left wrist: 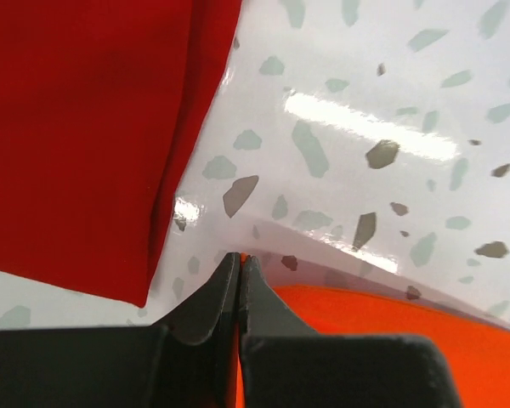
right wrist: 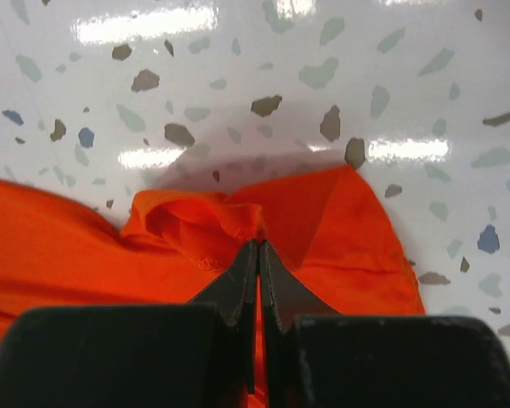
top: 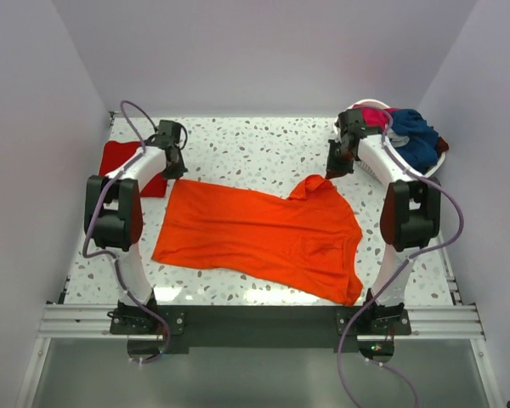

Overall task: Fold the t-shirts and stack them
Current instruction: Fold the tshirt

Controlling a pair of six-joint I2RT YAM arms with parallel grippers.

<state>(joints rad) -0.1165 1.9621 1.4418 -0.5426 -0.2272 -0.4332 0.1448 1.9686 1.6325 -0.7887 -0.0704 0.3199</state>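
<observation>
- My left jaws were clenched on the far-left corner of the orange t-shirt (top: 255, 234), spread across the counter (top: 263, 149).
- My right jaws gripped its bunched far-right edge.
- The red t-shirt (top: 121, 160) lay folded at far left.

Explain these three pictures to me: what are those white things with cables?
They are two robot arms, the left arm and the right arm, bolted to a speckled table. One picture looks down from above; the other two come from a camera on each wrist, showing its dark jaws close up. An orange t-shirt lies spread out; both pairs of jaws are shut on its far edge. A red t-shirt lies at the left; a white basket at the back right holds more clothes.
</observation>
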